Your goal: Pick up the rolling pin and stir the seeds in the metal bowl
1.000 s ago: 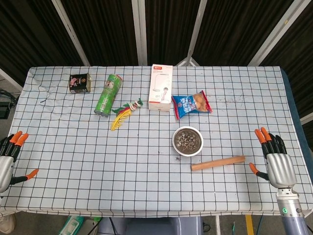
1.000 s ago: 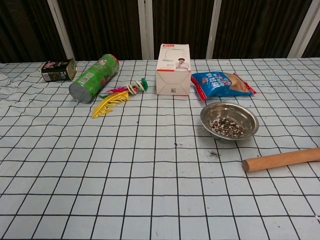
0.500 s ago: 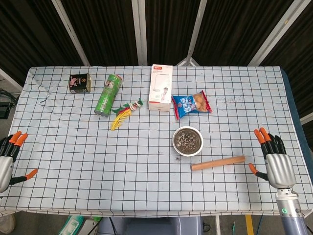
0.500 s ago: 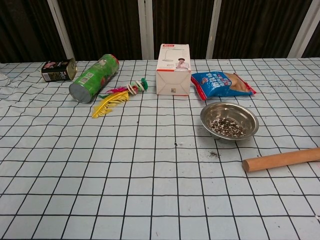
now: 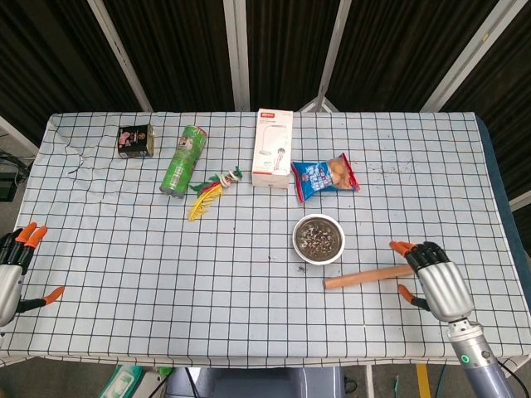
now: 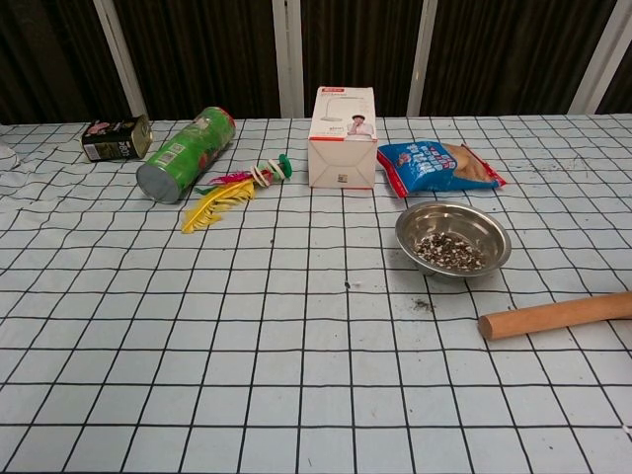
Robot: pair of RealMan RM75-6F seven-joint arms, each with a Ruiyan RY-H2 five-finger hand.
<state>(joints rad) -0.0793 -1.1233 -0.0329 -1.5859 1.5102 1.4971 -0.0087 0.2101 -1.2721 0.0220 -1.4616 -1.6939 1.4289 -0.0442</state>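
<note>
The wooden rolling pin (image 5: 365, 277) lies on the checked cloth just below and right of the metal bowl (image 5: 318, 239), which holds dark seeds. The chest view shows the rolling pin (image 6: 558, 316) running off the right edge, and the bowl (image 6: 452, 239) behind it. My right hand (image 5: 436, 278) hovers at the pin's right end, fingers apart, holding nothing. My left hand (image 5: 15, 269) stays at the table's left edge, open and away from everything. Neither hand appears in the chest view.
Along the back stand a small tin (image 5: 135, 140), a green tube can (image 5: 182, 161) on its side, a feather toy (image 5: 212, 189), a white box (image 5: 273, 148) and a blue snack bag (image 5: 325, 177). A few seeds are spilled near the bowl.
My right hand has moved left and slightly toward the rolling pin's right end. The left hand and the objects have not moved.
</note>
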